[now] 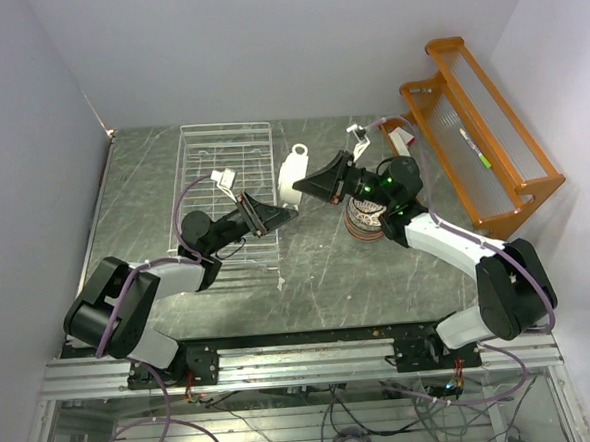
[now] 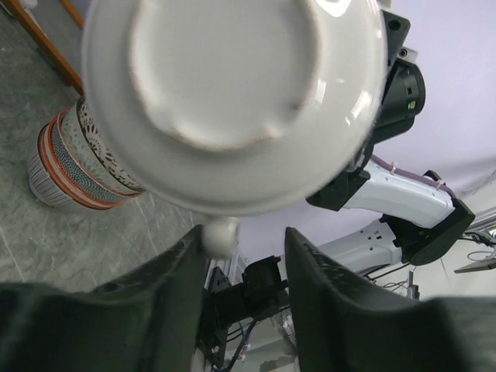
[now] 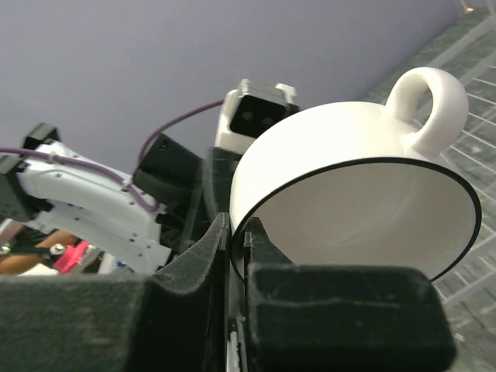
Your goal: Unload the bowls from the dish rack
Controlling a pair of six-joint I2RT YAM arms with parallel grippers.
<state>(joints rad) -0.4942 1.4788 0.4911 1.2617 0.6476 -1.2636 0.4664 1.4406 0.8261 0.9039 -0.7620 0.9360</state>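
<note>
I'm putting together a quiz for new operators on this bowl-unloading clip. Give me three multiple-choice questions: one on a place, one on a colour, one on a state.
1. Where does the bowl stack stand?
A. in the rack
B. on the shelf
C. on the table

2. What colour is the held bowl?
A. white
B. red-brown
C. blue

3. The right claw is
A. wide open
B. shut on the held bowl's rim
C. out of view

Key:
1 C: the top view shows the stack on the table, between rack and shelf.
2 A: all three views show it white, and the right wrist view shows a dark line along the rim.
3 B: the right wrist view shows both fingers pinching the rim.
</note>
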